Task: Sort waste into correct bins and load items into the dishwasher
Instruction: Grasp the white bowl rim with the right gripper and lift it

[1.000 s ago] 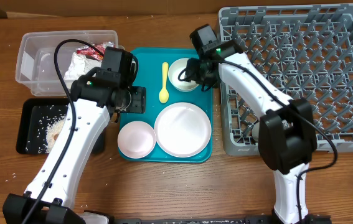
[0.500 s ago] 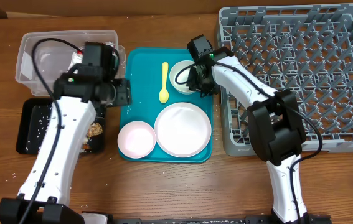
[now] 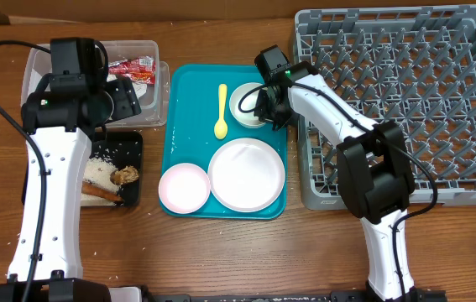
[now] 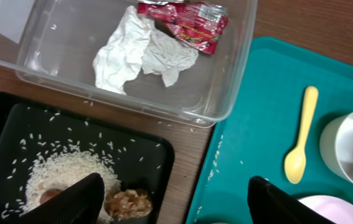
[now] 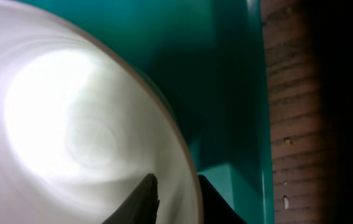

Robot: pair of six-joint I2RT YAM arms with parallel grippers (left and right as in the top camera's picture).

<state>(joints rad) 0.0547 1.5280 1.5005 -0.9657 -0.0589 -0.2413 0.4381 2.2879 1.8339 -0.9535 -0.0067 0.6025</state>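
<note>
While the right pincer (image 5: 176, 182) stands astride the rim of the far bowl (image 5: 70, 124), I log the worktop (image 3: 221, 252) as follows

Step in hand, by my judgement: far bowl off the teal tray (image 3: 185, 134) and into the rack (image 3: 405, 92). Pincer narrow, one finger (image 5: 144, 200) inside the wall and one outside; I cannot tell whether they bear on the rim yet. To do it well I would close firmly before any lift, since a smooth bowl pinched at one edge will likely swing. Then I would raise it straight until clear of the tray lip and the rack's near wall, carry it across and seat it between pegs

Left pincer (image 4: 182, 208): wide, empty, hanging about where tub (image 4: 238, 68) and black tray (image 4: 2, 124) meet, touching neither so far as I can see

Waste: rice (image 4: 64, 171), lump (image 4: 129, 202) and stick (image 3: 99, 191), all in the black tray; stray grains on the worktop and the teal tray. Wrapper (image 4: 185, 17) and tissue (image 4: 132, 53) lie in the tub

Items on the teal tray besides: spoon (image 3: 222, 111) just beside the far bowl, plate (image 3: 247, 174), near bowl (image 3: 184, 186) close against the plate

In the way: the rack's lattice wall, just right of the far bowl, must be cleared on the lift; the spoon could be nudged if the bowl swings left; left arm well apart, no conflict
</note>
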